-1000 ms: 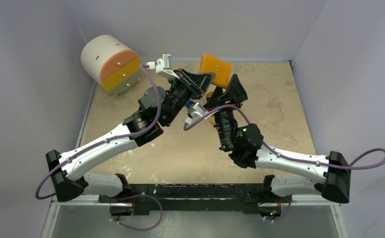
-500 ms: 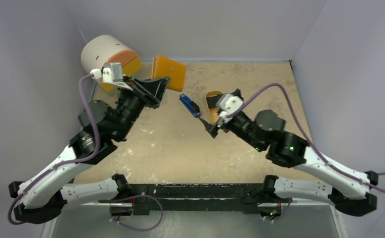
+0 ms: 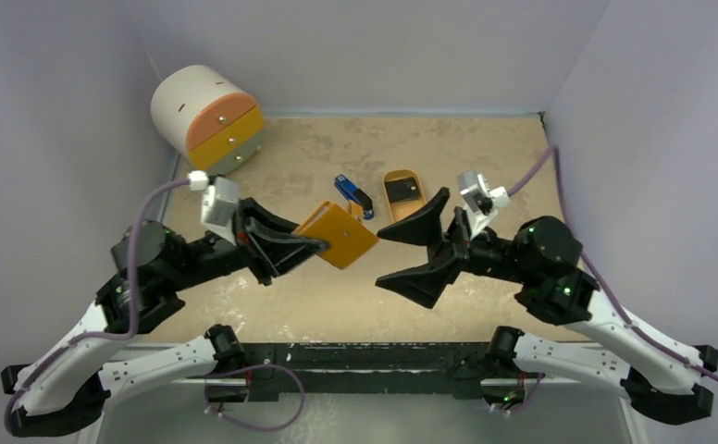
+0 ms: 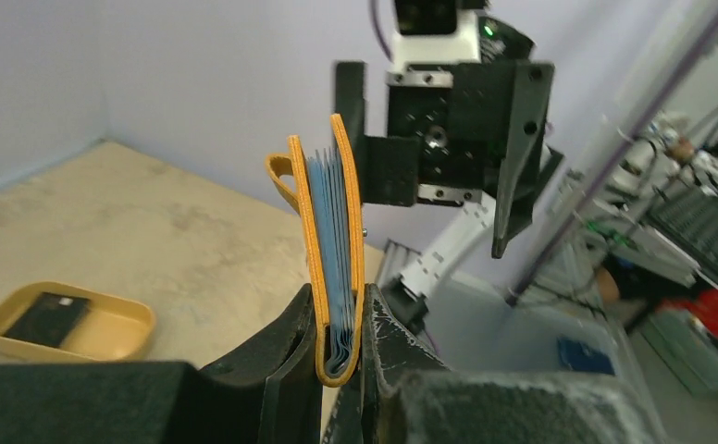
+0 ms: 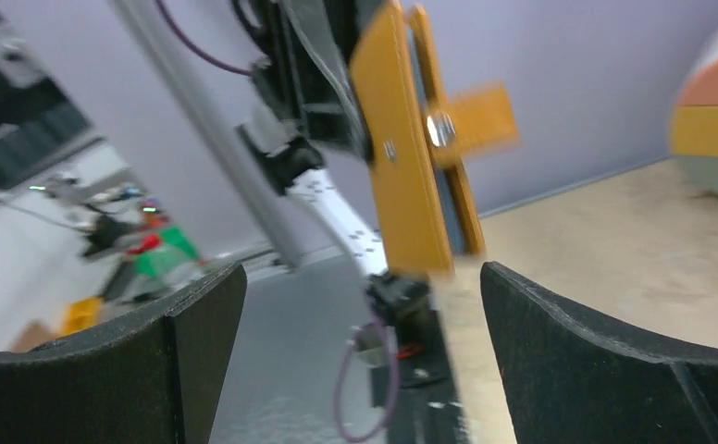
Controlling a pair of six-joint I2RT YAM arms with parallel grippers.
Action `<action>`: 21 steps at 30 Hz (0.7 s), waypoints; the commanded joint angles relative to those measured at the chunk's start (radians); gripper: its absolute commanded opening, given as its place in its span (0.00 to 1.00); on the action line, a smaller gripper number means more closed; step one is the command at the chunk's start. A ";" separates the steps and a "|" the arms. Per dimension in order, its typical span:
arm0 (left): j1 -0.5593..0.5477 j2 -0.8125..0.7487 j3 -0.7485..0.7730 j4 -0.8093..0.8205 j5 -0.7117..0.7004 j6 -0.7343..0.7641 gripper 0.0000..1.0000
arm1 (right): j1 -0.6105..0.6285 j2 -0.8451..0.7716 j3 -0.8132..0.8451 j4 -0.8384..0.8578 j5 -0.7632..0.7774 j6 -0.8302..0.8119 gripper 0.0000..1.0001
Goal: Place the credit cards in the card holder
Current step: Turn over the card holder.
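Observation:
My left gripper (image 3: pixel 311 248) is shut on the folded edge of the orange card holder (image 3: pixel 340 234) and holds it above the table's middle. In the left wrist view the card holder (image 4: pixel 337 250) stands edge-on between my fingers, slightly parted, with blue inner pockets showing. My right gripper (image 3: pixel 409 254) is wide open and empty, facing the card holder from the right. In the right wrist view the card holder (image 5: pixel 402 176) hangs ahead of the fingers with its snap button showing. A dark credit card (image 3: pixel 402 191) lies in the oval orange tray (image 3: pixel 403 178); it also shows in the left wrist view (image 4: pixel 48 317).
A blue-and-black stapler-like bar (image 3: pixel 352 195) lies just left of the tray. A round white drawer unit (image 3: pixel 205 116) with orange and yellow fronts stands at the back left. Grey walls close in the sandy table (image 3: pixel 485 157) on three sides.
My left gripper has carried the card holder from the back left down to the table's middle. My right gripper has swung away from the tray, turned toward the card holder and opened wide.

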 commanded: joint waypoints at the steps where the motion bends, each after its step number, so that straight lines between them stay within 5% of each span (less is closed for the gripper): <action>1: 0.000 0.048 -0.070 0.166 0.270 -0.059 0.00 | -0.003 0.049 -0.072 0.334 -0.211 0.280 0.99; 14: 0.000 0.180 -0.011 0.325 0.419 -0.156 0.00 | -0.003 -0.042 -0.149 0.360 -0.175 0.311 0.99; 21: 0.000 0.185 0.004 0.294 0.395 -0.134 0.00 | -0.003 -0.039 -0.128 0.359 -0.248 0.314 0.74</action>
